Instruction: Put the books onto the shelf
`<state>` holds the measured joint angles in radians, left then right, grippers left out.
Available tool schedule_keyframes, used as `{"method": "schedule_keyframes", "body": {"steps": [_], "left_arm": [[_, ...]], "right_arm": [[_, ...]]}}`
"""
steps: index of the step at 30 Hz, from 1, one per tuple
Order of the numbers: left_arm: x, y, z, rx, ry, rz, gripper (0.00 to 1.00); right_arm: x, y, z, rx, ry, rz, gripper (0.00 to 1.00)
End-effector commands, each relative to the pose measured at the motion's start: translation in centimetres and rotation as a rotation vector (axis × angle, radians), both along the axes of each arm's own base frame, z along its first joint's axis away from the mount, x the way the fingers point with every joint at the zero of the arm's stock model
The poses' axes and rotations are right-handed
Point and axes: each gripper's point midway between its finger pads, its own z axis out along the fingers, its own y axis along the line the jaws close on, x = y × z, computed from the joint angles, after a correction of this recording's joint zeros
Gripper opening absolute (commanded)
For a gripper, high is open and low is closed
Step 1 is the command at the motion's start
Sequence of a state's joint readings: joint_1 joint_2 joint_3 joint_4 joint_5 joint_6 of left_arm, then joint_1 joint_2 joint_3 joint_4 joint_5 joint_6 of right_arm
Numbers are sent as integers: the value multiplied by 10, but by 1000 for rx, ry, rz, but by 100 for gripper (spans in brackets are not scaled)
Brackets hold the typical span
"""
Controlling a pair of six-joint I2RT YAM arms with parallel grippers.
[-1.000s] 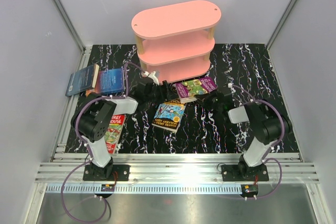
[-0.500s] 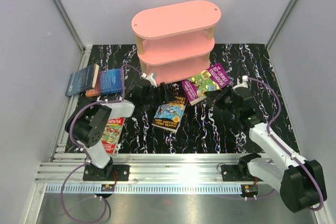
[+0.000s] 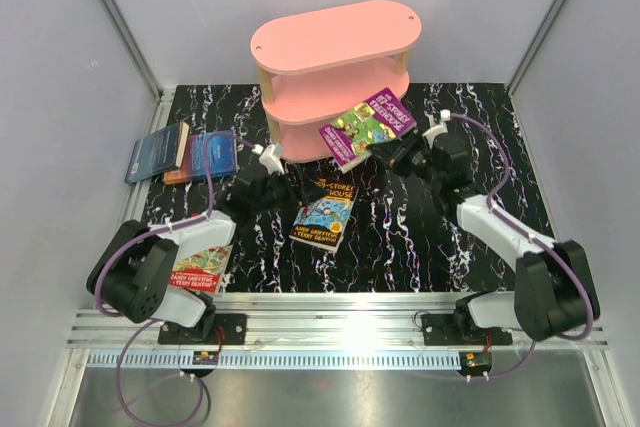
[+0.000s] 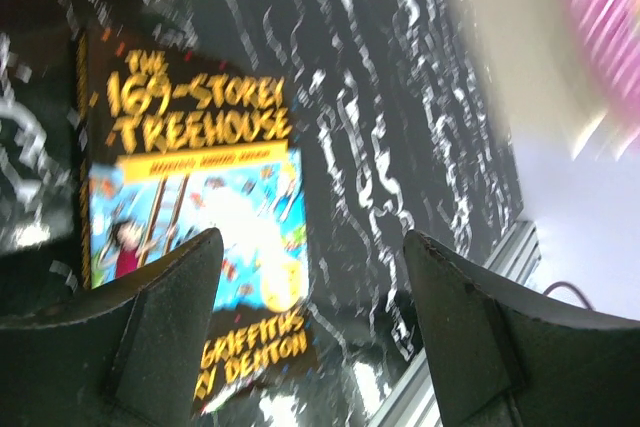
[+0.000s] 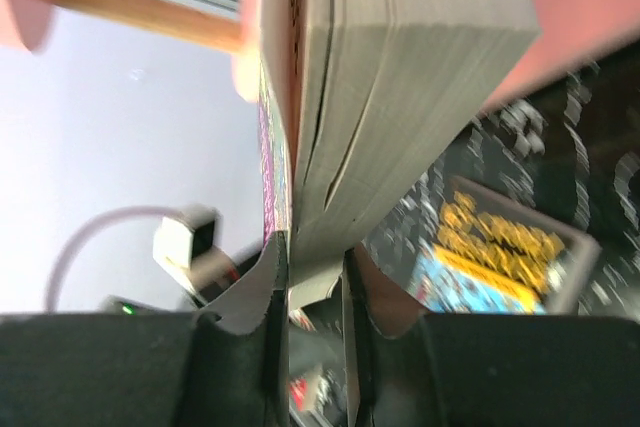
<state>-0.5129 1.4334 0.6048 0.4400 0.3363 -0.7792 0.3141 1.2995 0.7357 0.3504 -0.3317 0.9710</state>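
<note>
I am looking down at a black, white-veined table (image 3: 420, 237) closed in by pale grey walls (image 3: 60, 67), with an aluminium rail (image 3: 340, 327) running along the near edge.

The purple book (image 3: 365, 125) is hanging in the air at the front right of the pink shelf (image 3: 335, 37), tilted, and from above it is overlapping the middle and bottom boards. The right fingers (image 5: 265, 297) are clamping its lower edge. On the right wrist camera the page block (image 5: 400, 97) is rising straight out from between them. A pink board is showing just above it and a pale wooden post (image 5: 140, 9) is standing close on one side. I cannot tell whether the book is touching the shelf.

All three boards are lying bare where I can see them.

The yellow-teal book (image 3: 325, 215) is lying flat on the table in front of the shelf, cover up. The left fingers (image 4: 160, 327) are hovering over it, spread wide with nothing between them, and the authors' names are showing in the gap. That arm is reaching across the table just in front of the bottom board.

Two dark blue books (image 3: 185, 155) are lying side by side near the left wall, well apart from the shelf. The red book (image 3: 200, 267) is lying at the near left, partly hidden under the left arm. A purple cable (image 3: 505, 162) is looping over the right arm.
</note>
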Motion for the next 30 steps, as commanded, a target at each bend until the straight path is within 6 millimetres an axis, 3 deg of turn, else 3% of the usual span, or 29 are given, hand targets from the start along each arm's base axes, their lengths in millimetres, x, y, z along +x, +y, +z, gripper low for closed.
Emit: {"method": "schedule_keyframes", "body": {"steps": [1, 3, 4, 6, 9, 13, 16, 21, 25, 28, 30], "left_arm": [[-7, 7, 5, -9, -46, 5, 76], [-11, 9, 2, -9, -41, 4, 76], [-14, 11, -3, -3, -35, 5, 76], [-16, 13, -6, 1, -31, 8, 76], [-16, 12, -10, -2, -20, 6, 76], [-17, 7, -12, -21, -8, -13, 76], [-19, 8, -14, -21, -6, -11, 76], [-20, 10, -16, -14, -6, -11, 76], [-20, 9, -17, -16, -2, -12, 76], [-20, 9, -18, -14, 1, -11, 76], [-19, 9, -19, -14, 3, -10, 76]], "right_arm": [[27, 21, 103, 159, -298, 55, 0], [37, 23, 119, 177, -333, 51, 0], [44, 25, 115, 183, -320, 51, 0], [53, 28, 128, 210, -336, 47, 0], [79, 24, 124, 248, -292, -40, 0], [114, 19, 88, 290, -168, -161, 0], [127, 23, 70, 316, -102, -208, 0], [136, 40, 65, 307, -80, -210, 0], [144, 42, 66, 300, -84, -219, 0], [149, 47, 67, 287, -81, -202, 11], [153, 50, 68, 278, -77, -193, 32]]}}
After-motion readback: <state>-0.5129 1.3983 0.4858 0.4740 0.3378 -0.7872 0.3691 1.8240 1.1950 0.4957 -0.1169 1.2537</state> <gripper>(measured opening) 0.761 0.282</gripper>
